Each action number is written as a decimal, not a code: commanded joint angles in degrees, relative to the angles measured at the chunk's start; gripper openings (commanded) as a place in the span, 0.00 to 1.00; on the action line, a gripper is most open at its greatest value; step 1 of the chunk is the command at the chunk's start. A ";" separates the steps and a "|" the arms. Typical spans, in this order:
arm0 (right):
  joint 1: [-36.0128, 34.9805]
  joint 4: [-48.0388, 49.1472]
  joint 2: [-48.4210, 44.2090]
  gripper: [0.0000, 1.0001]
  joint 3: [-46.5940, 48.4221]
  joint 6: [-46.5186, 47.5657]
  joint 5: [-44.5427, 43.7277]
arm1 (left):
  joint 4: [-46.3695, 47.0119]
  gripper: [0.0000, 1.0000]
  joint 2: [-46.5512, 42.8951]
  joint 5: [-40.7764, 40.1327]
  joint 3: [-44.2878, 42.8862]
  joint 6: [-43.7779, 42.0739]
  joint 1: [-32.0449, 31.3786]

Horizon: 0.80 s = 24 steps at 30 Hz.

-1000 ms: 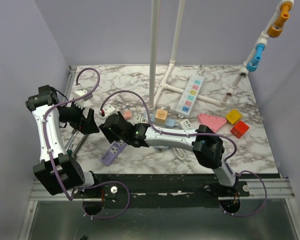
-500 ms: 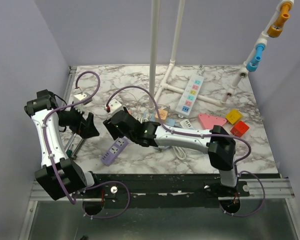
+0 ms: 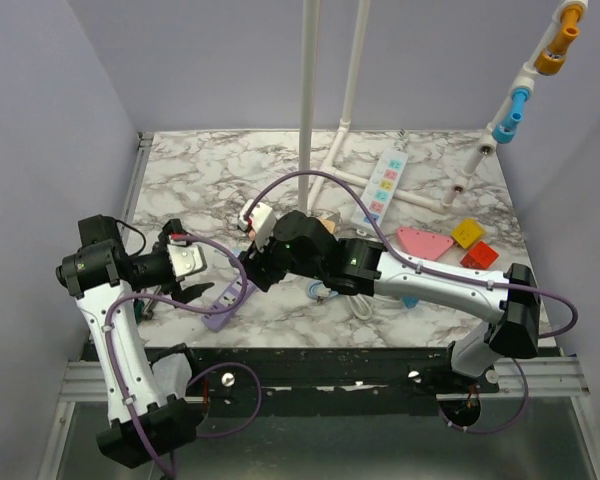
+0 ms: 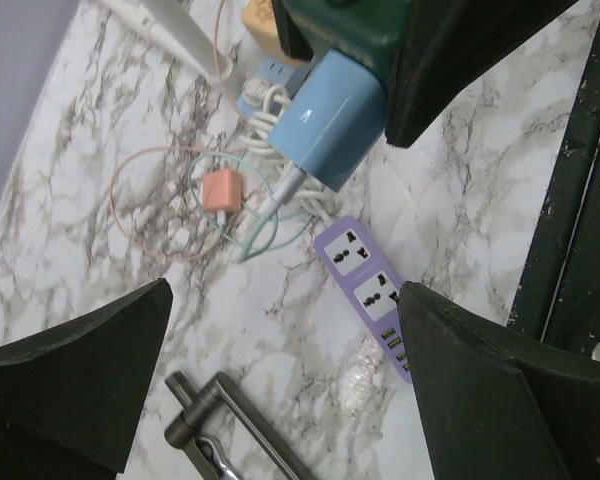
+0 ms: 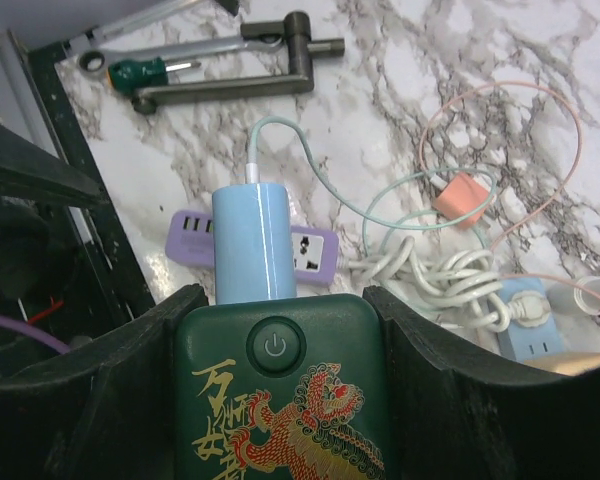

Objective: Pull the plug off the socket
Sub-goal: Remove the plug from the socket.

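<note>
- The right end effector (image 5: pixel 280 310) is clamped on a dark green socket (image 5: pixel 280 400). The socket is a smooth, rounded block with a round power button and a red-and-gold dragon print, at bottom centre of the right wrist view.
- A pale blue plug (image 5: pixel 253 240) of glossy plastic with rounded edges is seated in the socket's far end. A thin, pale green lead (image 5: pixel 310 160) curls from its tip.
- In the left wrist view, plug and socket sit at top centre, held above the bench (image 3: pixel 230 170).
- The left end effector (image 4: pixel 285 300) is spread wide and holds nothing. Its black fingers fill the lower corners of its own view.
- The bench is white with grey marble veining.
- A flat lilac strip (image 4: pixel 375 300) lies on the bench below the plug.
- A small coral cube adapter (image 4: pixel 222 190) sits left of centre inside thin wire loops.
- A coiled white cable (image 5: pixel 450 275) lies at the right of the right wrist view, and metal tools (image 5: pixel 230 60) lie across the top.
</note>
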<state>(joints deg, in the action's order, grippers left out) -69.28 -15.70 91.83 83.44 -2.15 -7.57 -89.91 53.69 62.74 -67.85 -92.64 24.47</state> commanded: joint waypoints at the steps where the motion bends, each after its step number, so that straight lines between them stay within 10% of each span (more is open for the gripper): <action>1: -0.07 0.23 -1.36 0.01 -1.54 5.77 3.18 | -2.68 0.99 0.35 7.04 -0.20 -8.23 -3.83; 24: -0.39 14.73 -5.36 0.01 -7.88 15.73 6.49 | -2.69 0.98 2.52 11.80 0.38 -1.56 -16.56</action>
<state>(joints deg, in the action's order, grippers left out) -69.32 -5.19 86.19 71.35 11.53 -2.98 -89.84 53.93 72.27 -66.57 -94.52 9.54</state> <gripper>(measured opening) 0.666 0.983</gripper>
